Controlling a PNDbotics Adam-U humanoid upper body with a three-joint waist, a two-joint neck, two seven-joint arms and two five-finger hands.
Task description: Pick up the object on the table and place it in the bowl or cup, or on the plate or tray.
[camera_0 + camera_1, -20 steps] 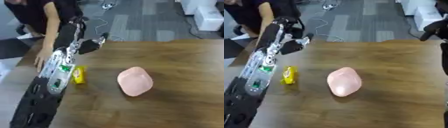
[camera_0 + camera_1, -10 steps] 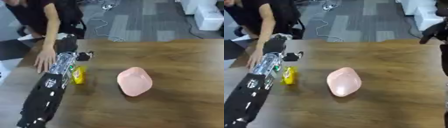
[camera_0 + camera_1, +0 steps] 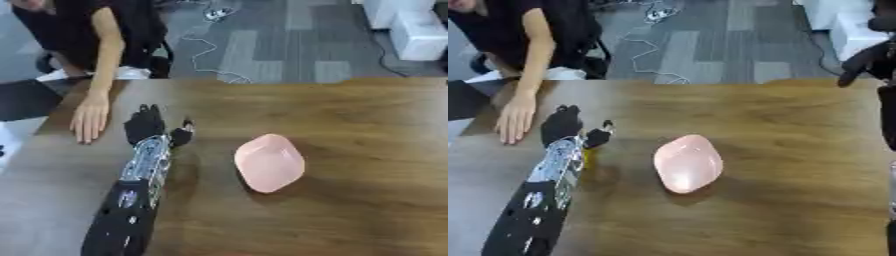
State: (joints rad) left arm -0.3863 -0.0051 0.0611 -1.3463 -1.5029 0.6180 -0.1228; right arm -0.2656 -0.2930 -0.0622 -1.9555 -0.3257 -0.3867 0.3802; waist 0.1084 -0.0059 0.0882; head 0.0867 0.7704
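A pink, shallow, rounded dish (image 3: 269, 162) lies in the middle of the wooden table (image 3: 367, 200). My left hand (image 3: 145, 126) is low over the table to the left of the dish, fingers bent, knuckles pointing away from me, thumb out to the right. My left forearm covers the small yellow object; only a yellow sliver (image 3: 588, 155) shows beside the wrist in the right eye view. My right hand (image 3: 863, 58) hangs above the table's far right corner, seen only in the right eye view.
The table's far edge (image 3: 289, 80) runs across the upper part of the view, with grey floor and a white cable (image 3: 206, 55) beyond it. A dark flat thing (image 3: 24, 98) lies at the table's left edge.
My left arm has come down from a raised pose to lie low along the table. The yellow object, plain to see earlier, is now almost hidden under the forearm. The dish has not moved.
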